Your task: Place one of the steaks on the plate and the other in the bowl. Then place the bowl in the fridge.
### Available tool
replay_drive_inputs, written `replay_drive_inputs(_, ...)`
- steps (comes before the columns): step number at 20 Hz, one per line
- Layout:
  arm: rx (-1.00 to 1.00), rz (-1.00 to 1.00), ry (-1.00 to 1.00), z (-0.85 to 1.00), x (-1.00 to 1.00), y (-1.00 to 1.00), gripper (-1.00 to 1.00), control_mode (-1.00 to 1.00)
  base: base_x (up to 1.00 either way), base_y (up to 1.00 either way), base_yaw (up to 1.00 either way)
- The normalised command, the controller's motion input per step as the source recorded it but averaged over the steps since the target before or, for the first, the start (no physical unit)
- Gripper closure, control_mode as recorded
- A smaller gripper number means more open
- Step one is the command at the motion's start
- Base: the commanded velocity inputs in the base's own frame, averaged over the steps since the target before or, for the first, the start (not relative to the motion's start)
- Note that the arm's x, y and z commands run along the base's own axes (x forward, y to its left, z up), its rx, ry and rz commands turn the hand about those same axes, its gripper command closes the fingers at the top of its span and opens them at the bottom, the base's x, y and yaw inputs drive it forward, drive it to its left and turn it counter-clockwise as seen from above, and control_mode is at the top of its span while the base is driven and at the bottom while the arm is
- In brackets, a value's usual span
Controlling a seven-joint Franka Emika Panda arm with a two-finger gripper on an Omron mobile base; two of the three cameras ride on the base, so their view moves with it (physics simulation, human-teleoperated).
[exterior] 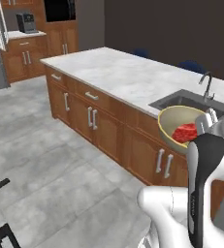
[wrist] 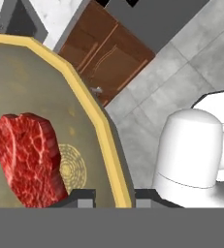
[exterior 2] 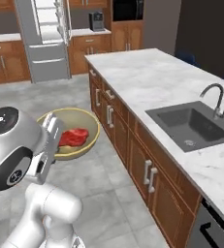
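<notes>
Grey kitchen floor (exterior 2: 79, 191), hand (wrist: 114, 197) gripping bowl (exterior 2: 91, 121) rim, steak (exterior 2: 73, 137) inside

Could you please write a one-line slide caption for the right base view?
The robot's hand carries a bowl holding a steak above the kitchen floor beside the island, with the open fridge behind.

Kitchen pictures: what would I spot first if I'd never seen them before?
First, the tan-yellow bowl held up in the air beside the wooden island cabinets, with a red steak lying inside. The robot's gripper pinches the bowl's rim, one finger inside and one outside. Far back on the left stands the grey fridge, its right upper door swung open.
</notes>
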Motion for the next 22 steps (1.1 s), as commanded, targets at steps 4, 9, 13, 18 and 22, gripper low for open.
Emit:
replay_drive_inputs(4, 0.0, 0.0, 0.0, 0.0, 0.0, 0.0, 1.0, 1.0, 1.0, 0.11, 0.3)
replay_drive_inputs(9, 0.0, 0.0, 0.0, 0.0, 0.0, 0.0, 1.0, 1.0, 1.0, -0.11, 0.42)
replay_drive_inputs(13, 0.0, 0.0, 0.0, 0.0, 0.0, 0.0, 1.0, 1.0, 1.0, -0.24, 0.45)
replay_drive_inputs(18, 0.0, 0.0, 0.0, 0.0, 0.0, 0.0, 1.0, 1.0, 1.0, -0.37, 0.32)
replay_drive_inputs(22, 0.0, 0.0, 0.0, 0.0, 0.0, 0.0, 1.0, 1.0, 1.0, 0.0, 0.19)
